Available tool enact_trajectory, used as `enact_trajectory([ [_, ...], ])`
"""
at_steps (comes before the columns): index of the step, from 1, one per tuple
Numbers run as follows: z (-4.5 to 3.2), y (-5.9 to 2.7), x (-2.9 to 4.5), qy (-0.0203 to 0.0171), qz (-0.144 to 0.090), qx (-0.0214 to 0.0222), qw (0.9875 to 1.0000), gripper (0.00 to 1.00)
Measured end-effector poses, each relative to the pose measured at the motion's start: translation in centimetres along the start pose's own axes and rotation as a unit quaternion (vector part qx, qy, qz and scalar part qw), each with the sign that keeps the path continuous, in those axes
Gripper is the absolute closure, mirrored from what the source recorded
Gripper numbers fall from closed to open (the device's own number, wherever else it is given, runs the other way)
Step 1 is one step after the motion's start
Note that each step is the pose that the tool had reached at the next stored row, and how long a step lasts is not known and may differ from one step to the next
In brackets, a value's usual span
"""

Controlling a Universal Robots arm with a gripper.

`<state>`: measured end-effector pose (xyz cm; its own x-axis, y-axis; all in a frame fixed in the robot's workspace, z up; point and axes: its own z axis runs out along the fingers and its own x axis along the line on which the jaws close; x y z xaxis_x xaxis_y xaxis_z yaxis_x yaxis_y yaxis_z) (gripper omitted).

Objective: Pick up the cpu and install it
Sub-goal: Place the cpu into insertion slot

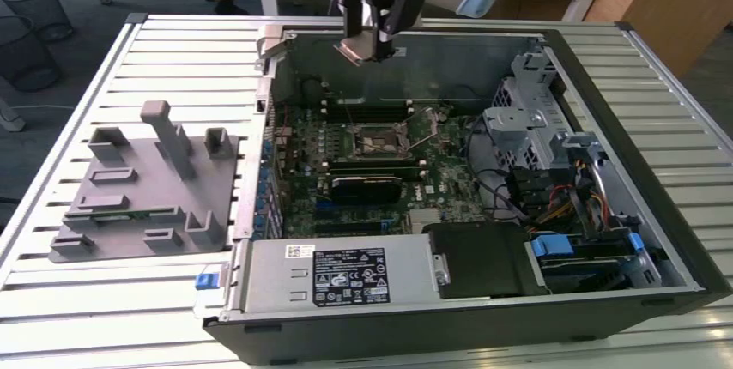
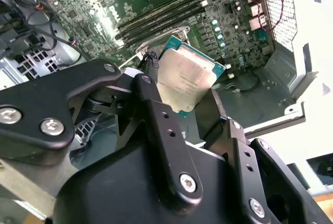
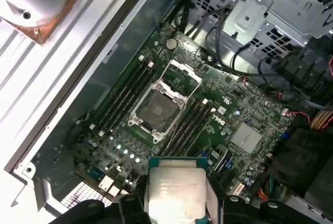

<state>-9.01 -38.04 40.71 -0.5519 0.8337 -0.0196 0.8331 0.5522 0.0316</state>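
At the exterior view's left, a grey fixture plate [image 1: 137,189] with upright blocks lies on the slatted table [image 1: 69,86], just beside the open computer case [image 1: 641,86] and apart from the work.

In the upper middle of that frame the gripper [image 1: 372,43] hangs above the rear of the case. Its two fingers pinch the cpu [image 1: 364,50] by opposite edges. In the second wrist view the chip [image 2: 186,81] sits clamped between the black fingers [image 2: 151,94], metal plate facing the camera.

So the pick-up looks done, and the carry toward the board is the step in hand.

At the frame's centre, on the motherboard, the socket [image 1: 382,140] lies below the chip and well apart from it. In the first wrist view the socket [image 3: 156,108] looks empty, its metal frame swung back (so nothing seems to cover it). By my judgement, seating calls for the chip to be level, square to the socket and correctly turned. The memory slots [image 3: 122,96] flank it closely, and the raised frame and lever leave little room for the fingers.

Towards the right of the exterior frame stand the drive cage [image 1: 538,120] and a bundle of cables [image 1: 550,189], off the direct path.
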Motion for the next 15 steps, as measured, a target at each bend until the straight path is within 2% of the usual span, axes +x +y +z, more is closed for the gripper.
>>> enact_trajectory([
  [4,0.05,0.04,0.06,-0.0007,0.023,0.0005,0.9997,0.47],
  [7,0.11,0.05,0.08,-0.0014,0.043,0.0009,0.9991,0.47],
  [11,0.21,0.06,0.1,-0.0023,0.072,0.0014,0.9974,0.47],
  [15,0.34,0.07,0.13,-0.0032,0.101,0.002,0.9949,0.47],
])
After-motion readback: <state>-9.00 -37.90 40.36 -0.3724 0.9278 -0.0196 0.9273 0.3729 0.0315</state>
